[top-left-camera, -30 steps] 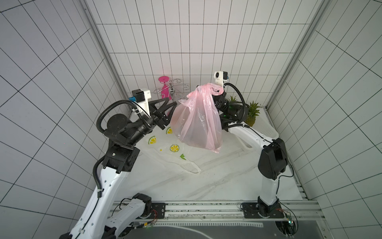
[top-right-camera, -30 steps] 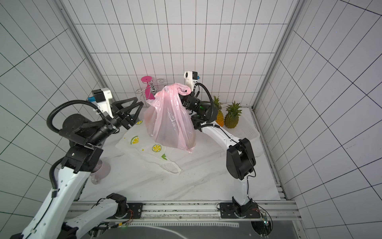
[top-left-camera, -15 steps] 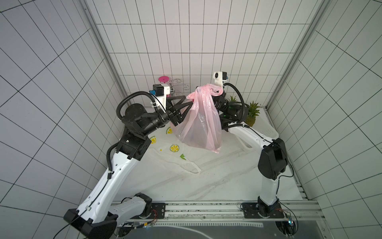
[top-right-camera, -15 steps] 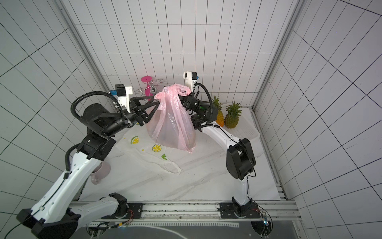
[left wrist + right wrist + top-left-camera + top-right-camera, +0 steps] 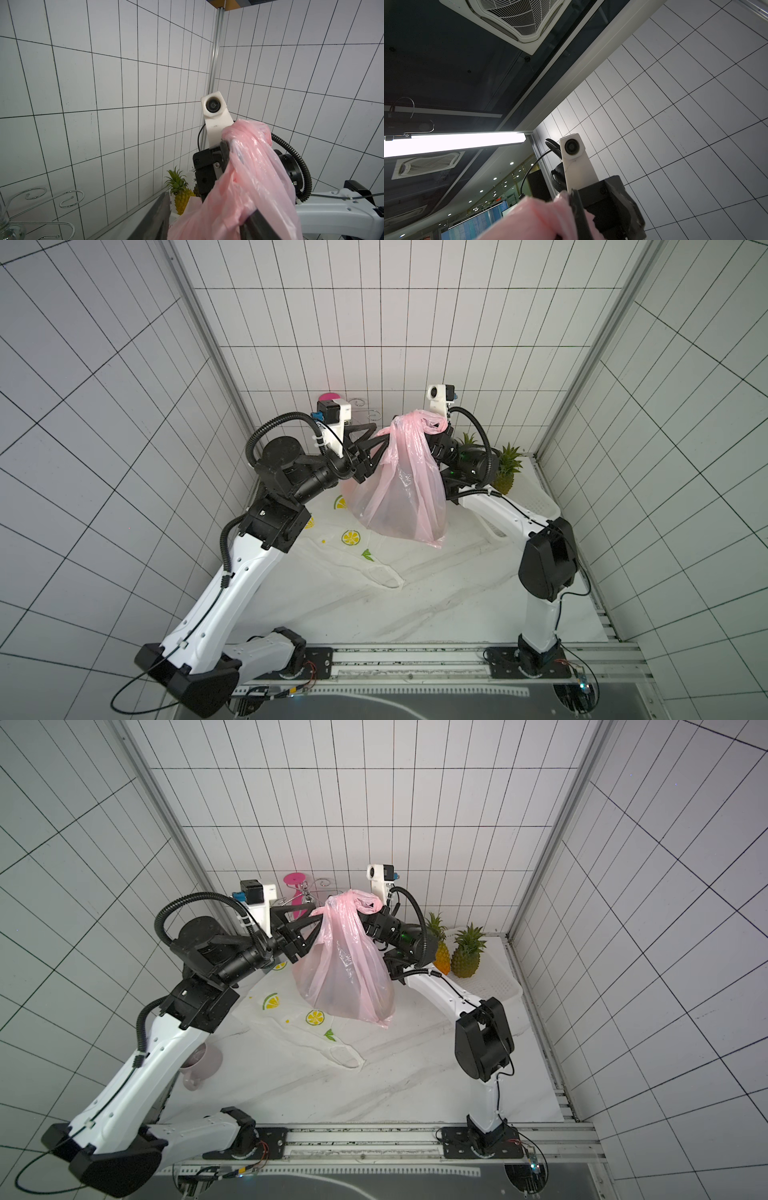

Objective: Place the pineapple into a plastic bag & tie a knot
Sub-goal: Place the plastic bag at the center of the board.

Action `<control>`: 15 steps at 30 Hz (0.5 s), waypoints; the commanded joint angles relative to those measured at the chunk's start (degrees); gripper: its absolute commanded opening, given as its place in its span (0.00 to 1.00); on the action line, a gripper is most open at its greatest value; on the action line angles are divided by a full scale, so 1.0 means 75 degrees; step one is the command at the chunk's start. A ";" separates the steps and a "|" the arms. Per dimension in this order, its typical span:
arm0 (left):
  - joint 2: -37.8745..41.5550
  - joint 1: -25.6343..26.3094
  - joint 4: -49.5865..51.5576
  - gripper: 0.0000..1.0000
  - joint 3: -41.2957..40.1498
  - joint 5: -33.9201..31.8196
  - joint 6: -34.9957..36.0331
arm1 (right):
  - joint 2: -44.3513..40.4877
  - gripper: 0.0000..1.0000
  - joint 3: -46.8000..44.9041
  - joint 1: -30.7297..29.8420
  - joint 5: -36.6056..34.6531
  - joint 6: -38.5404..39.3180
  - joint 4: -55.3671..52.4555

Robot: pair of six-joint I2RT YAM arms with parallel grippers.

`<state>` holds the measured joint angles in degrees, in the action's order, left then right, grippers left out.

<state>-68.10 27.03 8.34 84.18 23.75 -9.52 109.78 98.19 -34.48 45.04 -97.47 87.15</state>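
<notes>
The white marble table (image 5: 415, 605) fills the lower half of both top views. A thin pink see-through plastic bag (image 5: 403, 497) hangs above it in the middle of the frame. Its top is bunched up high and its bottom reaches down close to the table. No darker lump shows low inside the bag, and I cannot tell if a pineapple is in it. A flat white cloth with lemon pictures (image 5: 349, 547) lies on the table under and to the left of the bag.

At the middle right of the frame sits a white plastic basket (image 5: 536, 502). Two small pineapples stand up in it side by side, a green-brown pineapple (image 5: 467, 952) and a yellow pineapple (image 5: 440, 952).

This looks like the knot step, because the bag is lifted by its gathered top. Next, I think the left claw must squeeze the neck or a loose end and wrap it around. The right claw must not let go while that happens. The thin plastic could slip or tear if it is pulled too hard.

The right claw (image 5: 225, 146) is pressed together and pinches the bunched top of the bag. The left claw (image 5: 385, 443) is spread about halfway, just left of the bag's neck. In the left wrist view pink plastic lies between its fingers (image 5: 257, 222) and touches one. It is not squeezing the bag.
</notes>
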 commanded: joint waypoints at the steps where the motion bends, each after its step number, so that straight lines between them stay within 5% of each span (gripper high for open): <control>1: -0.0014 0.0018 0.0061 0.49 0.0247 -0.0072 0.0149 | -0.0503 0.00 0.0841 -0.0117 -0.0398 -0.0337 0.2269; 12: -0.0189 0.0026 0.0171 0.29 0.0424 0.0343 0.0102 | -0.0551 0.00 0.0800 -0.0127 -0.0231 -0.0253 0.2196; 15: -0.0243 0.0039 0.0137 0.17 0.0436 0.0365 0.0052 | -0.0554 0.00 0.0711 -0.0127 -0.0173 -0.0221 0.2196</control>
<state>-69.06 27.29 9.02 86.13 26.15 -9.13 109.78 98.19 -34.89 46.24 -97.43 87.11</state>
